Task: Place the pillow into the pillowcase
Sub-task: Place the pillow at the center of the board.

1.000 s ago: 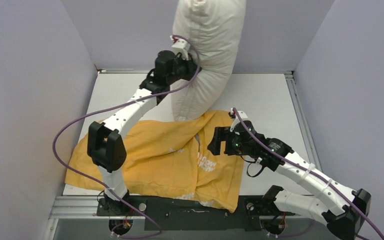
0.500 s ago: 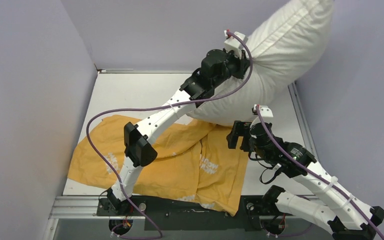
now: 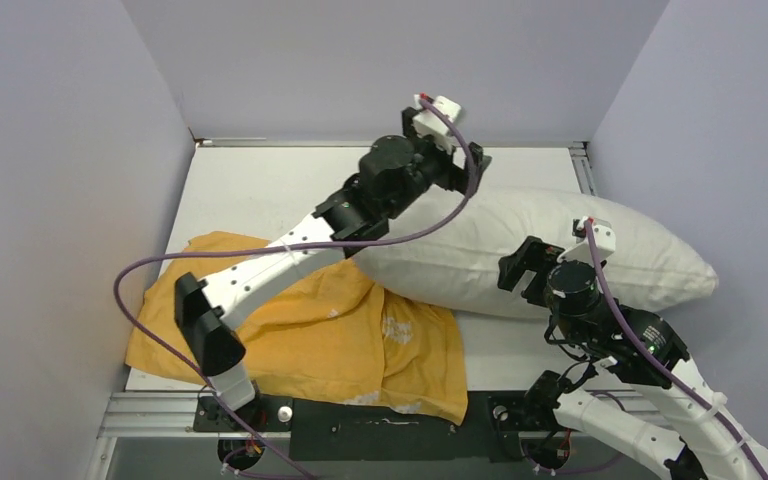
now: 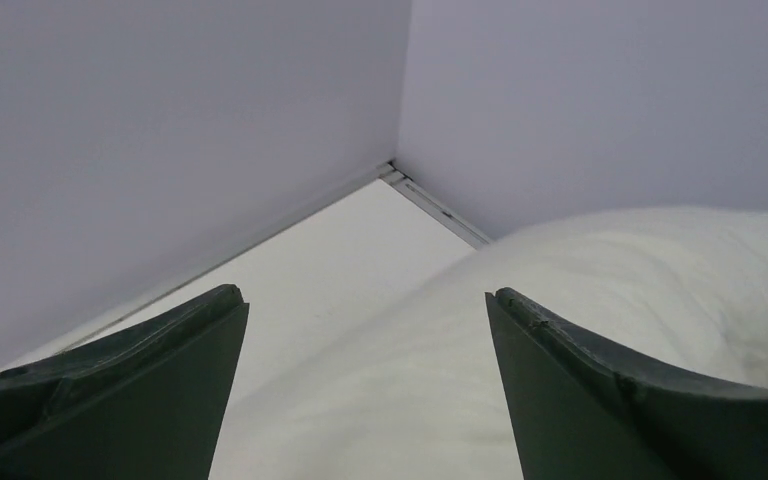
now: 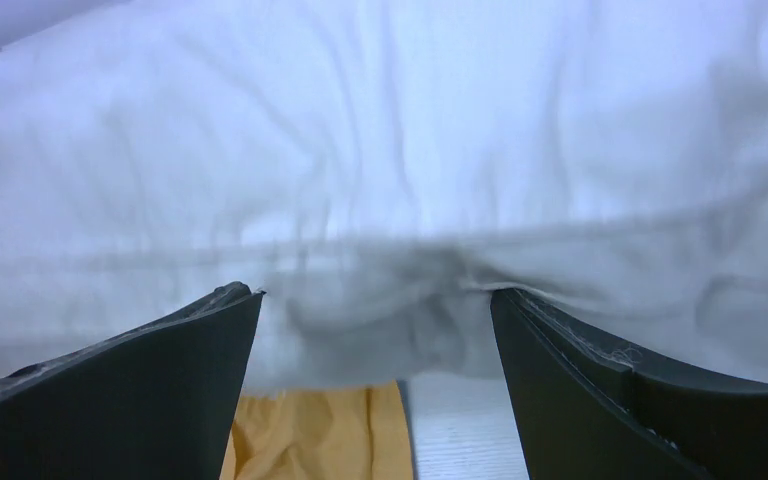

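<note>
**A:** Where does the pillow sit right now?

**B:** I see the pillow (image 3: 560, 250) lying flat on the table (image 3: 260, 185), across the middle and right of the overhead frame. Its long axis runs left to right, dipping slightly toward the right edge. Its left end meets the upper right border of the pillowcase (image 3: 290, 335), which lies crumpled, orange face up, in the lower left. I can't tell whether that end rests on the cloth or just touches it.

**A:** And the grippers?

**B:** My left gripper (image 3: 472, 165) hovers over the pillow's far long edge, left of its middle. Its jaws are spread wide with nothing between them; in its wrist view the pillow sits below and to the right of the fingers. My right gripper (image 3: 522, 268) is on the near long side, about mid-length. It is also wide open and empty. Its wrist view is filled with white fabric, and a strip of orange shows at the bottom.

**A:** Which arm is better placed?

**B:** I judge the right one closer to the fabric. The left one is nearer the end that faces the pillowcase, so the pillow would have to travel leftward along its own length. I can't make out where the case's mouth is, and that needs settling first.
</note>
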You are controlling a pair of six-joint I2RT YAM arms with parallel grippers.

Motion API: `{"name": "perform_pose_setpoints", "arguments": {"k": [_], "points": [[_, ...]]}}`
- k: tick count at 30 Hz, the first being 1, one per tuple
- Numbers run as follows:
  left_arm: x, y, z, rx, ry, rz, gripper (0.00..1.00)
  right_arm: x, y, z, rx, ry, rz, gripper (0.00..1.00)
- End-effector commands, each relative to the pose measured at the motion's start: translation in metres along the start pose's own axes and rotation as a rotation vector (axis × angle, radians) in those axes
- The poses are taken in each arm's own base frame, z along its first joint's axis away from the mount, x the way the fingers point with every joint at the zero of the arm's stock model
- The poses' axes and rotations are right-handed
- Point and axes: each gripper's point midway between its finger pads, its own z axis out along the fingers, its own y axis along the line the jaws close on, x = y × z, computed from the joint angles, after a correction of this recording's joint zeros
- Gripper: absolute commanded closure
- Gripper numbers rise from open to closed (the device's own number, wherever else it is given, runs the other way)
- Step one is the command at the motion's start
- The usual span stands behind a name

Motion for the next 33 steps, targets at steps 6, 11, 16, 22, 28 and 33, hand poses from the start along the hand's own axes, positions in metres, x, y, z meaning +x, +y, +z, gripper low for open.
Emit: {"name": "perform_pose_setpoints", "arguments": {"k": [6,11,16,22,28,33], "points": [[-0.054,0.055,-0.109,-0.198,-0.061,-0.025,0.05,0.014,-0.008,0.011,0.063,0.021,0.010,0.10],[0.015,0.088,-0.165,-0.307,0.140,-0.146,0.03,0.020,0.020,0.016,-0.053,0.068,-0.025,0.10],[0.097,0.118,-0.217,-0.380,0.302,-0.427,0.03,0.003,0.089,0.000,-0.407,0.060,-0.076,0.10],[0.141,0.135,-0.245,-0.380,0.333,-0.679,0.03,-0.019,0.147,-0.041,-0.755,0.027,-0.131,0.10],[0.170,0.155,-0.239,-0.339,0.345,-0.841,0.03,-0.045,0.151,-0.065,-0.830,-0.065,-0.150,0.10],[0.185,0.183,-0.230,-0.323,0.362,-0.934,0.03,-0.051,0.140,-0.064,-0.770,-0.087,-0.152,0.10]]}}
